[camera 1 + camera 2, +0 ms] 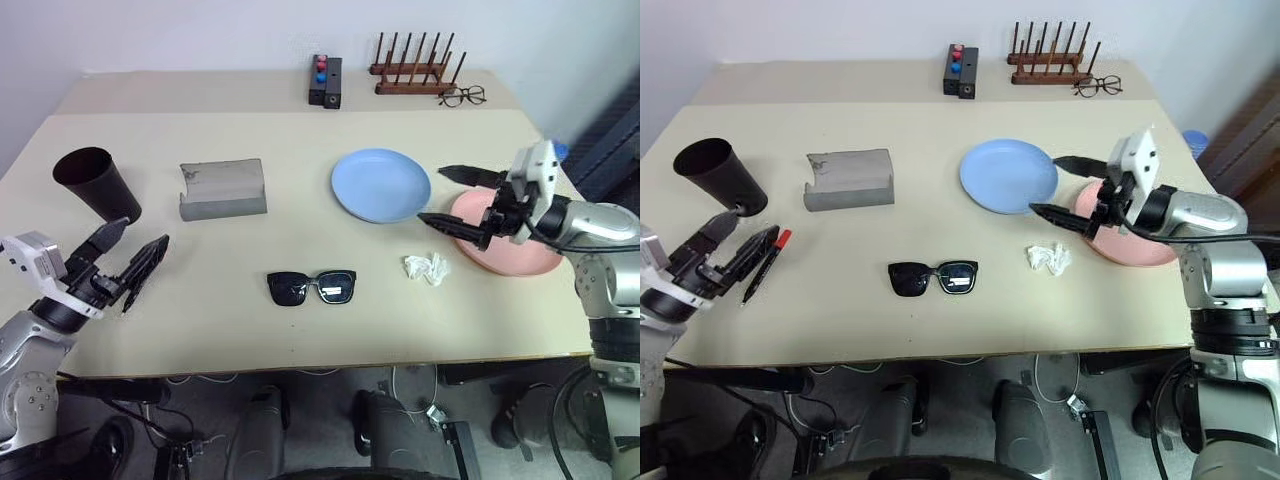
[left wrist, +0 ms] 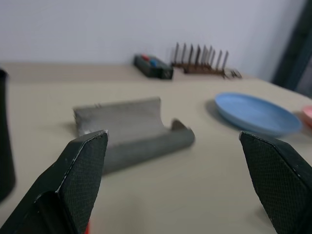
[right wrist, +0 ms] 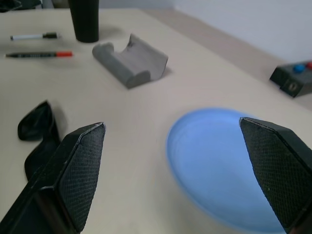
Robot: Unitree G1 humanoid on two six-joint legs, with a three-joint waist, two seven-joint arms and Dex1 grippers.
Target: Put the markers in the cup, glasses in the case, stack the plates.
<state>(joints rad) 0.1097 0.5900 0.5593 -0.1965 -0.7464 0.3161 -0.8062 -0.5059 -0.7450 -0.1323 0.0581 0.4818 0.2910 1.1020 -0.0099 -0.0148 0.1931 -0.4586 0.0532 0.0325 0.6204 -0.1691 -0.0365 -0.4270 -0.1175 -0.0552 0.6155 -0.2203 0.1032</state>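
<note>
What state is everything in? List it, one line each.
cup: upright, on the table
marker: lying on the table, outside the cup
case: open, empty
sunglasses: on the table, outside the case
blue plate: flat, unstacked
pink plate: flat, unstacked
left gripper: open, empty
right gripper: open, empty

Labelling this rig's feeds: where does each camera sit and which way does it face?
Head stereo pair: look forward and down over the table; both arms show.
Left wrist: along the open left gripper, toward the case and blue plate.
Right wrist: along the open right gripper, over the blue plate toward the cup.
Shared: case, blue plate.
</note>
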